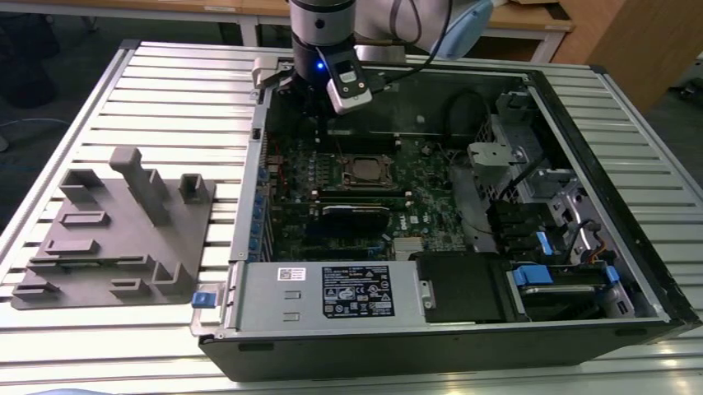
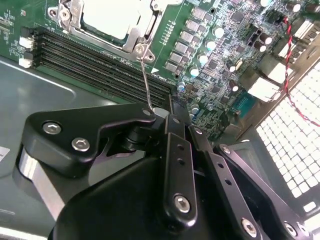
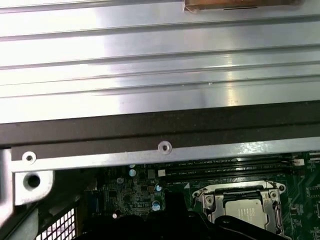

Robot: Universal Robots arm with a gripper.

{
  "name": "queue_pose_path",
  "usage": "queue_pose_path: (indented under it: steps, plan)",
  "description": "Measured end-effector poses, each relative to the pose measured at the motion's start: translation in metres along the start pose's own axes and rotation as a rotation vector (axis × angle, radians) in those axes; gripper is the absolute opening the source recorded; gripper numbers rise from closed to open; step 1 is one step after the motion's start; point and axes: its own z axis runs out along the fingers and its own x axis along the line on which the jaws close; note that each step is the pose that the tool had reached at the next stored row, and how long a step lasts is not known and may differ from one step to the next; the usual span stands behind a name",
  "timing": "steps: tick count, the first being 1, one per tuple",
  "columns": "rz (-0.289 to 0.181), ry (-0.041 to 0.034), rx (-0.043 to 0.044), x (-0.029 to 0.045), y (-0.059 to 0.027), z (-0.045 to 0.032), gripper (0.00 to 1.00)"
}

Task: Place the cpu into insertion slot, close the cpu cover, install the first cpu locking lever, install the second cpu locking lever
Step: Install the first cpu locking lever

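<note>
Bearing open case [image 1: 439, 355] — slatted table [image 1: 165, 90], gripper [image 2: 162, 115], desks [image 1: 536, 20]

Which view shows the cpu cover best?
First wrist view: the cpu cover appears nearly whole, lying flat around the cpu. The second wrist view cuts it off, leaving one side; the exterior view shows it whole but far off.

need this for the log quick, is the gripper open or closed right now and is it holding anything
gripper: looks shut on the locking lever, the thin wire rising from the socket corner in the second wrist view.
</note>
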Motion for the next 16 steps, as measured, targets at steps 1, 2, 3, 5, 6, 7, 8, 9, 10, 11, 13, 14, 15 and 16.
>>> queue_pose_path:
  steps: [1,2,3,5,6,7,8,9,10,11,13,14,15,16]
  plan:
    - [0.000,0.0000,0.0000,0.0000,0.0000,0.0000,0.11]
    - [0.000,0.0000,0.0000,0.0000,0.0001,-0.0001,0.11]
    - [0.000,0.0002,0.0002,0.0000,0.0001,-0.0005,0.11]
    - [0.000,0.0000,0.0000,0.0000,0.0003,-0.0018,0.11]
    - [0.000,0.0000,0.0000,0.0000,0.0003,-0.0026,0.11]
    - [0.000,-0.0001,0.0000,-0.0001,0.0004,-0.0033,0.11]
    - [0.000,-0.0002,0.0000,-0.0001,0.0005,-0.0041,0.11]
    - [0.000,-0.0003,0.0000,-0.0001,0.0006,-0.0048,0.11]
    - [0.000,-0.0004,0.0000,-0.0001,0.0006,-0.0055,0.11]
    - [0.000,-0.0006,0.0000,-0.0001,0.0007,-0.0060,0.11]
    - [0.000,-0.0009,-0.0004,-0.0001,0.0008,-0.0060,0.11]
    - [0.000,-0.0009,-0.0004,-0.0001,0.0008,-0.0061,0.11]
    - [0.000,-0.0008,-0.0002,-0.0001,0.0007,-0.0062,0.11]
    - [0.000,-0.0007,-0.0001,-0.0001,0.0008,-0.0063,0.11]
